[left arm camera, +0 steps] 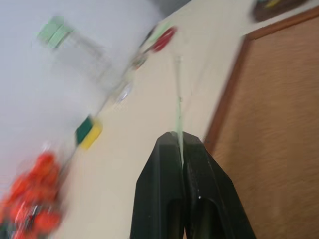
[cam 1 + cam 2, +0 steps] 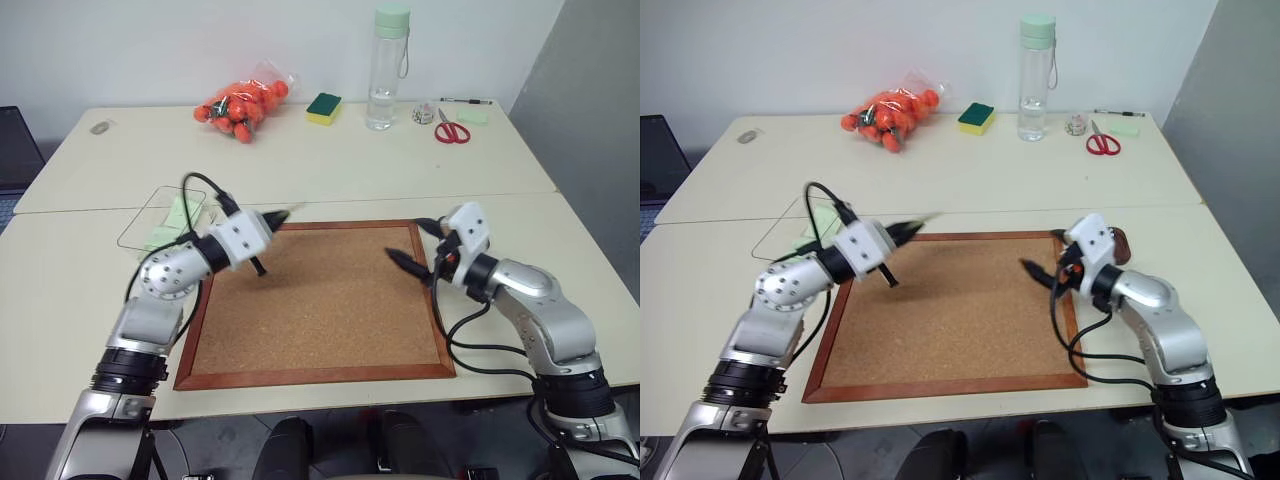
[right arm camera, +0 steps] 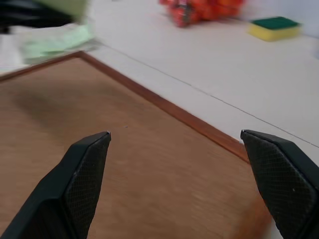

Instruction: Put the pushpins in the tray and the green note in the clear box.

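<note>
Left claw (image 1: 180,144) clamped on one green note (image 1: 179,107), right claw (image 3: 175,149) apart, one cork board (image 2: 320,305).

Two cream tables (image 2: 330,170) butted together, seam running across. Plain white wall (image 2: 180,45) behind; grey panel (image 2: 590,90) at right.

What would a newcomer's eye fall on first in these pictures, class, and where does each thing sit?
The big cork board lies at the near middle of the table, with a robot arm reaching over it from each side. The left hand is shut on a thin green note edge-on, and the right hand is open over the board. At the far edge, a bag of orange balls glows beside a sponge.
</note>
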